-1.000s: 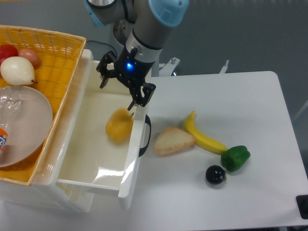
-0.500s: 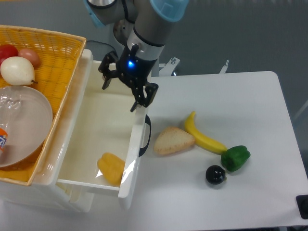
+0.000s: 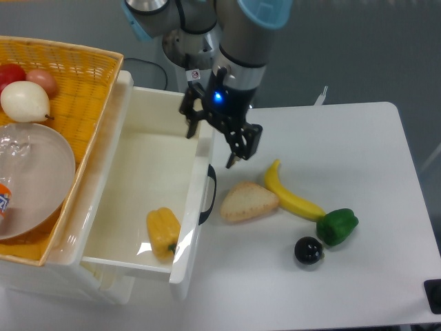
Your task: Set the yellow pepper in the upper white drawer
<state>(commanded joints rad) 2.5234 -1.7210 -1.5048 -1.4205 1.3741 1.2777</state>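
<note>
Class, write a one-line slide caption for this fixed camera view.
Yellow pepper lies inside the upper white drawer; open, empty end effector above the drawer's front edge.

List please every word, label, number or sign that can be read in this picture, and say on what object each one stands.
No text can be read in this picture.
Small white sticker with a red mark on the robot arm above the gripper: too small to read.
Orange and blue print on the clear bottle at the left edge, on the pinkish plate: cut off and blurred, not readable.
</note>
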